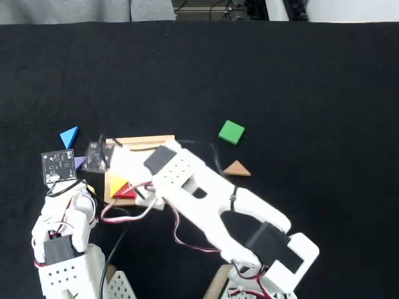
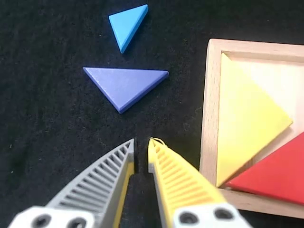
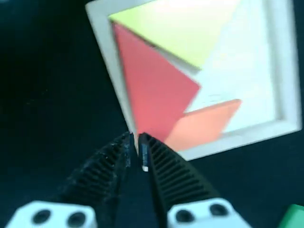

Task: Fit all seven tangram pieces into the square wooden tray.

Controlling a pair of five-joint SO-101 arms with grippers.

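The right gripper (image 3: 136,137), pressed together and empty at the rim of the wooden tray (image 1: 146,140) left of centre in the high view, and the left gripper (image 2: 141,141), slightly open beside it, may collide and shift the red triangle (image 3: 152,90).

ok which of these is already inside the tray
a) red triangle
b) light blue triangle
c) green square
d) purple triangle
a: the red triangle lies inside the wooden tray next to the yellow triangle, while the green square, light blue triangle and purple triangle all sit outside it on the table.
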